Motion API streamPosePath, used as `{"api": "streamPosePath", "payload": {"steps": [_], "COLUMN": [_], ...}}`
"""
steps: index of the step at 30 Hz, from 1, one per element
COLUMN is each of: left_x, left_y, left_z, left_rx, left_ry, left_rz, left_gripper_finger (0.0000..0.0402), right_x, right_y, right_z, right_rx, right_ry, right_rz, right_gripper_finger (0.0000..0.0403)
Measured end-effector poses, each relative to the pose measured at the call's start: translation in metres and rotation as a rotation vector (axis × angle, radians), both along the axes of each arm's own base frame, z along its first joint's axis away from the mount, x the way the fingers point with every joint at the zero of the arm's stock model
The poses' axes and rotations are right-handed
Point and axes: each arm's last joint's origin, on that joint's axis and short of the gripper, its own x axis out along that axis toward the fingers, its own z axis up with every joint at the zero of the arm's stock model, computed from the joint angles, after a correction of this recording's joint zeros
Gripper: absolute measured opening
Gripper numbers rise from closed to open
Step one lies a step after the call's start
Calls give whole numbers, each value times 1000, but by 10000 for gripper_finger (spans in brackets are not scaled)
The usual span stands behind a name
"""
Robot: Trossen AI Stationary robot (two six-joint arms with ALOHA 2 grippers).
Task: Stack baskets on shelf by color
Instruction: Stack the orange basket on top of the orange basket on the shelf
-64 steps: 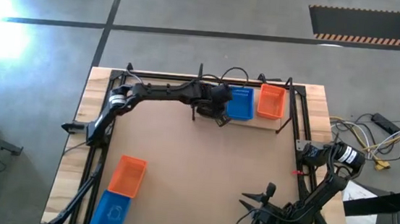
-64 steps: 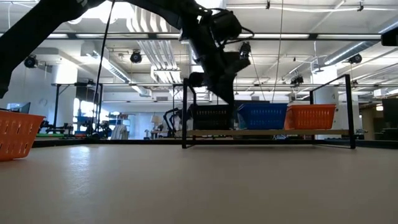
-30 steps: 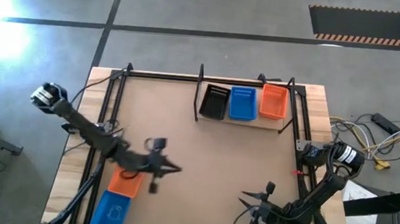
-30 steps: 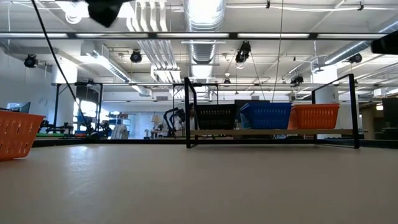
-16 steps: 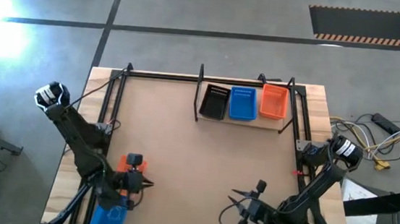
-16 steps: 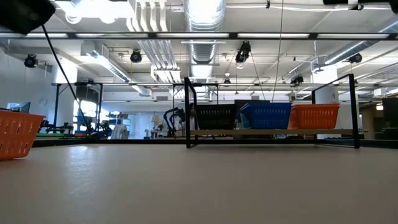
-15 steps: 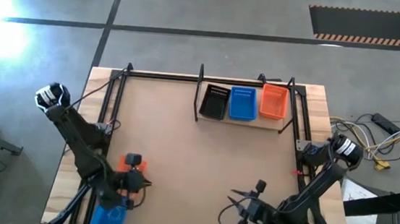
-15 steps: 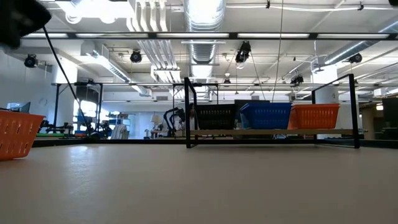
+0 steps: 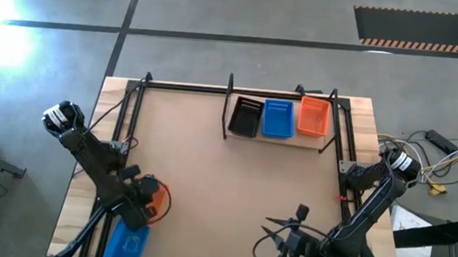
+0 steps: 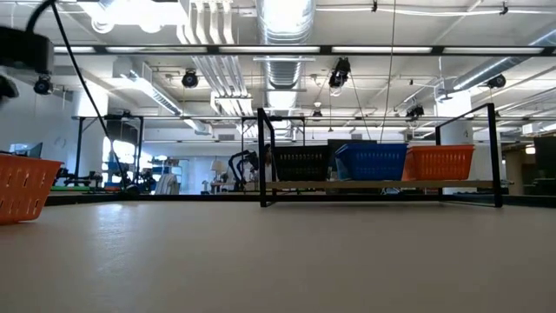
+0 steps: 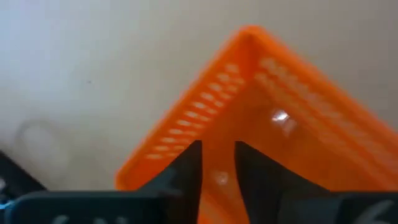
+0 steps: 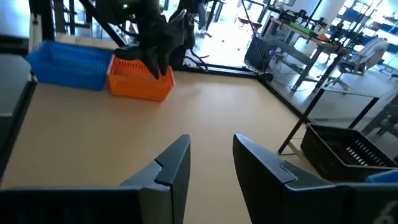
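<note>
The left arm bends down over the table's near-left corner, its left gripper (image 11: 217, 163) slightly parted, empty, directly above the orange basket (image 9: 159, 200). The right gripper (image 12: 211, 155) waits parted near the front edge.

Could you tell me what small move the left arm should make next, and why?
Probably lower the left gripper a little further so its fingers straddle the wall of the orange basket, then close. The fingers stand slightly apart over that basket's corner, nothing is held, and the shelf already carries an orange one to stack it on.
</note>
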Motion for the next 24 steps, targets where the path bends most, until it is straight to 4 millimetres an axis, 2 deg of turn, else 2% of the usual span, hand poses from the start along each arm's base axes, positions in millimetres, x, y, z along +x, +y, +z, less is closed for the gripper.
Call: {"api": "streamPosePath", "payload": {"steps": [4,8,12,17,24], "left_x": [9,35,73,124,187], "left_y": [8,14,23,31,22], "left_z": [-18,-29,-32,-33,-29], "left_rx": [-35,-100,-93,-69,-69], "left_ry": [-27,-162,-310,-527,-813], "left_rz": [4,-83,-184,-396,-736], "left_gripper_finger": [104,97,80,61,49], "right_x": [-2,-3,-3,-4,-5], "right_y": [-3,-4,-4,-5,-4], "right_z": [-8,-11,-13,-14,-17], "right_rx": [-3,-3,-7,-4,38], "right_ry": [10,12,15,18,45], "right_rz": [-5,-8,-8,-6,15], "right_gripper_finger": [114,114,114,114,114]}}
